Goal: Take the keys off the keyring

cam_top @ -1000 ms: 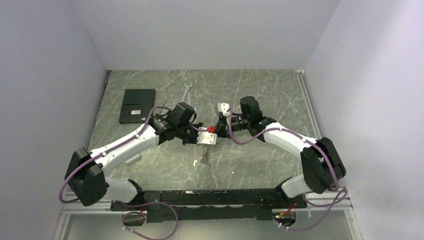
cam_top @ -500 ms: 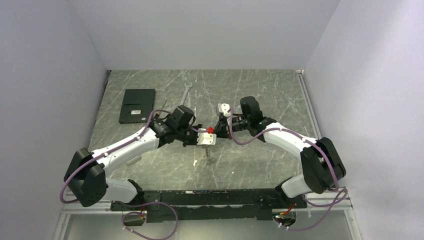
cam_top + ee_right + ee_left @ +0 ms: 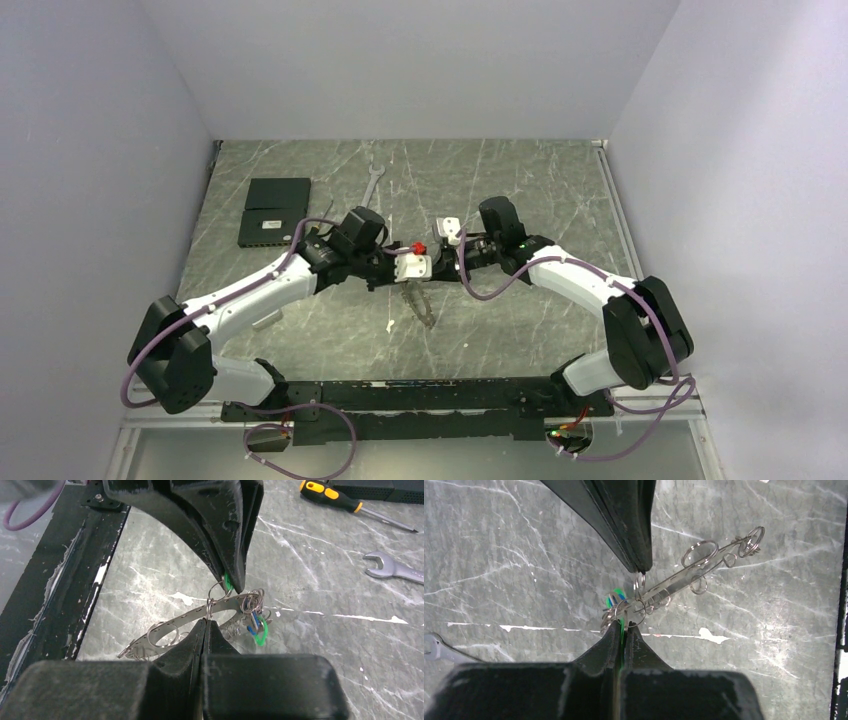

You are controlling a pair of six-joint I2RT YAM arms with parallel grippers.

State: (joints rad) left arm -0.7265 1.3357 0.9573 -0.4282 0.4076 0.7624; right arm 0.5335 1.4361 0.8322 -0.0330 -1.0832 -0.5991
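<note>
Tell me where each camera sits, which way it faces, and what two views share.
Top external: above and behind the bases, facing down onto the table; both arms show whole.
Left wrist: on the left arm, looking past its shut left hand at the keyring; the right hand enters from above.
Right wrist: on the right arm, looking past its own fingers toward the left arm's, which pinch a green key.
Both wrist views share the keyring and wrench.

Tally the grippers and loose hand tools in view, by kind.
Grippers: 2 (left gripper shut on a green key, right gripper shut on the keyring)
Wrench: 1
Screwdriver: 1
Total: 4
</note>
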